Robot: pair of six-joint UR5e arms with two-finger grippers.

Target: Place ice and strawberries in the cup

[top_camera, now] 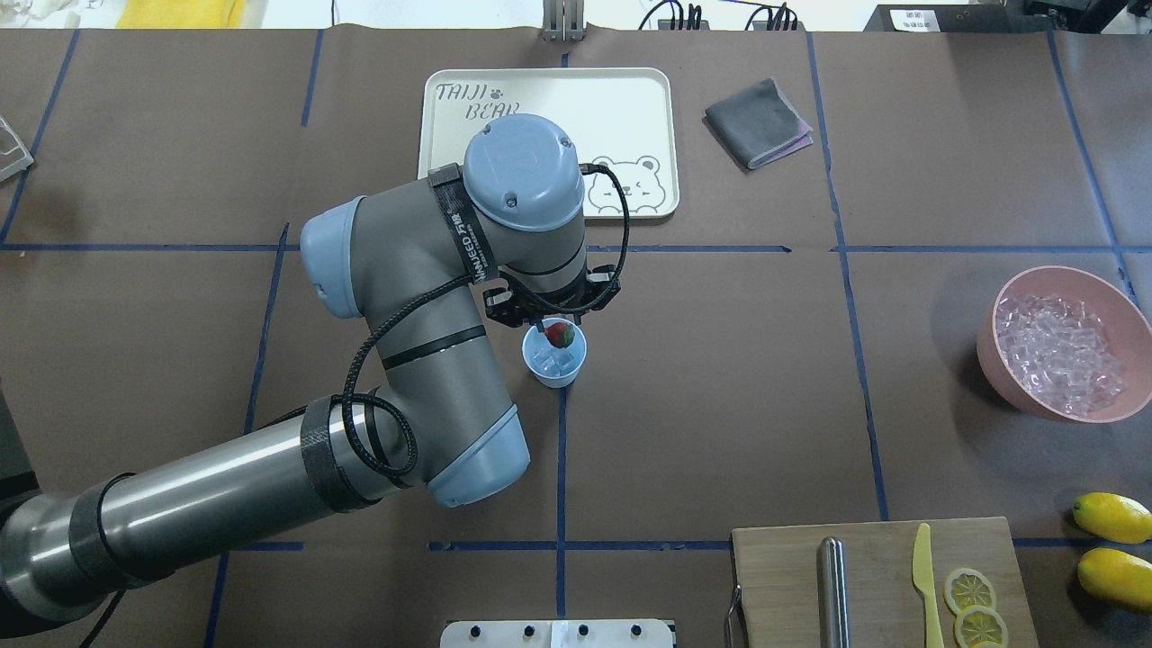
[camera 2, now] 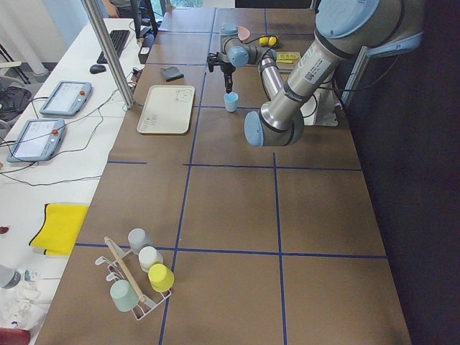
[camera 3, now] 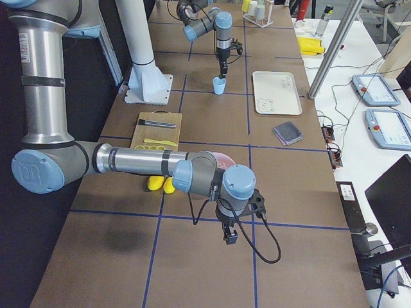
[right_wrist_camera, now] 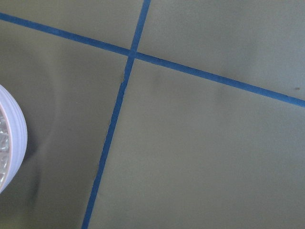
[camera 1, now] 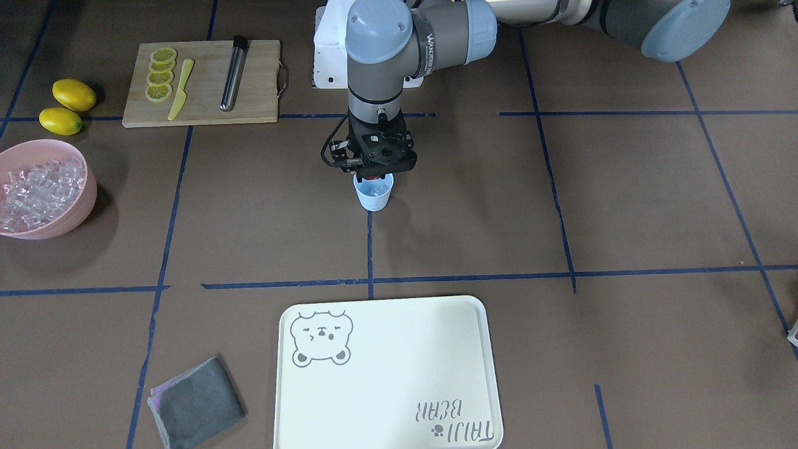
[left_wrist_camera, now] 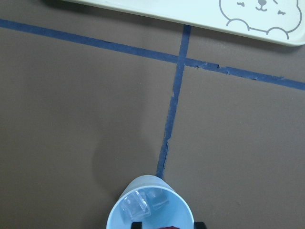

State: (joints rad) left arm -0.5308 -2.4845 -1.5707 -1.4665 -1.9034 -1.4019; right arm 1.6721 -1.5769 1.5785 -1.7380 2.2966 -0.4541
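The pale-blue cup stands on a blue tape line at mid-table and holds a few ice cubes. My left gripper hangs straight above the cup's mouth, shut on the red strawberry at rim height. In the left wrist view the cup and its ice sit at the bottom edge, with a sliver of red between the fingertips. The front view shows the cup under the gripper. My right gripper shows only in the right side view; I cannot tell its state.
A pink bowl full of ice stands at the right. A cutting board carries lemon slices, a yellow knife and a metal rod. Two lemons, a white tray and a grey cloth lie around.
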